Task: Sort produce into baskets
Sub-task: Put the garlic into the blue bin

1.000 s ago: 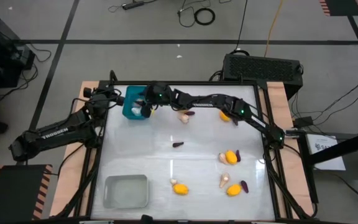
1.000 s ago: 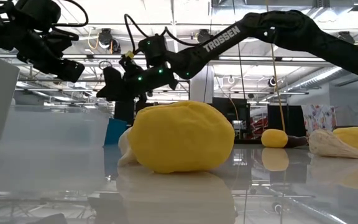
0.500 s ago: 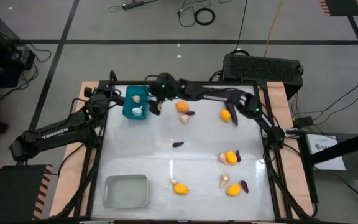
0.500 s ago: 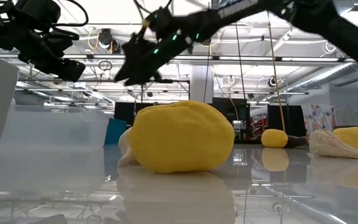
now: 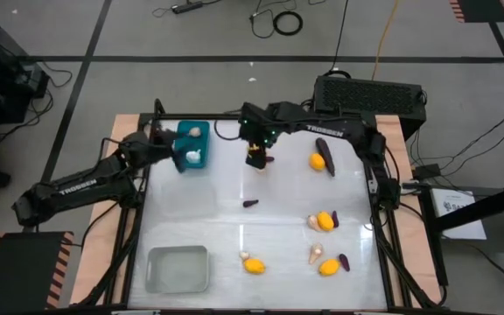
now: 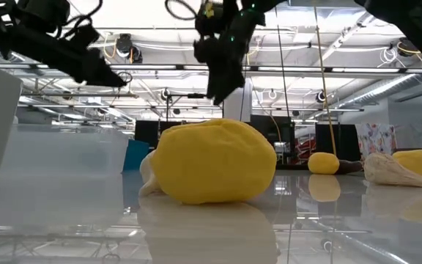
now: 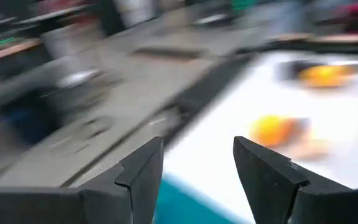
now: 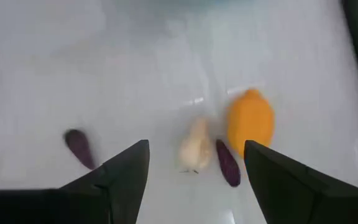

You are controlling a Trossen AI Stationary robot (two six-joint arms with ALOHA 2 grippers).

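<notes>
My right gripper (image 5: pixel 256 154) (image 8: pixel 196 180) is open and empty above a group near the table's far edge: an orange-yellow lemon (image 8: pixel 250 127), a whitish garlic bulb (image 8: pixel 194 151) and a dark purple eggplant (image 8: pixel 227 163). In the high view it mostly hides them. A second eggplant (image 8: pixel 78 147) (image 5: pixel 250 203) lies apart. The teal bin (image 5: pixel 180 147) stands at the far left with two garlic bulbs (image 5: pixel 193 133) (image 5: pixel 192 157) in it. My left gripper (image 5: pixel 161 140) (image 7: pixel 197 168) is open and empty at the bin's left side. The pale translucent bin (image 5: pixel 178 269) stands at the near left.
Loose produce lies on the table's right half: a lemon with an eggplant (image 5: pixel 319 159), a lemon group (image 5: pixel 324 220), a lemon with garlic (image 5: pixel 252 264), and garlic, lemon and eggplant (image 5: pixel 328 262). A black box (image 5: pixel 370 94) stands beyond the far right corner.
My right gripper has drawn back from over the teal bin and gone toward the table's right, and now stands over the lemon, garlic and eggplant group. Both garlic bulbs in the bin now show. My left gripper has swung well toward the bin.
</notes>
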